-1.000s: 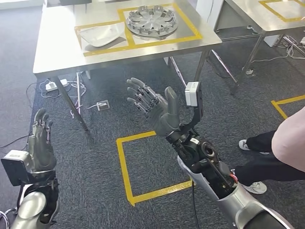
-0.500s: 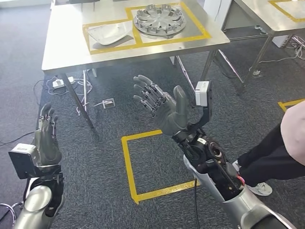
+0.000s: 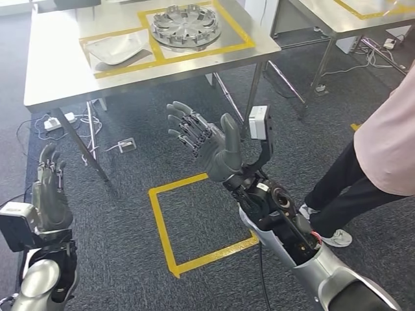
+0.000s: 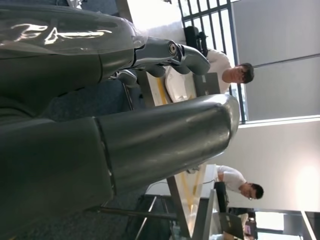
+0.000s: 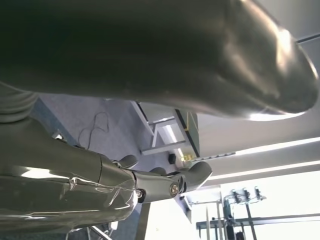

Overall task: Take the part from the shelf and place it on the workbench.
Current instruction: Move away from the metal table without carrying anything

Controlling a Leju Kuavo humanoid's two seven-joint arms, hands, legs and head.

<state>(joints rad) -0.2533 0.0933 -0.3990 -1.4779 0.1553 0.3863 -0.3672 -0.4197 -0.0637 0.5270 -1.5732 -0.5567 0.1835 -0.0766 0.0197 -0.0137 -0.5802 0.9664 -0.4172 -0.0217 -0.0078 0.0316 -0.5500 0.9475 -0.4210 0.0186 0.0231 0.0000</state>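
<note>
A round silver wheel-cover part [image 3: 185,26] lies on the steel workbench [image 3: 58,71], inside a yellow taped frame. Beside it, in the adjoining frame, lies a shallow white dish-like part [image 3: 117,48]. My right hand [image 3: 208,144] is raised palm-up over the carpet in front of the bench, fingers spread, holding nothing. My left hand [image 3: 48,191] stands low at the left with fingers apart and nothing in it. In the wrist views the left hand [image 4: 113,120] and the right hand [image 5: 113,150] appear as grey thumb and fingers with nothing between them.
A yellow taped square [image 3: 198,220] marks the dark carpet below my right arm. A person [image 3: 377,155] in a pink top and dark trousers stands close at the right. Cables and a power strip [image 3: 54,122] lie under the bench. A second steel table [image 3: 342,13] stands far right.
The camera has shifted, so the whole scene slid left and the person now shows larger at the right. Both hands keep the same open pose.
</note>
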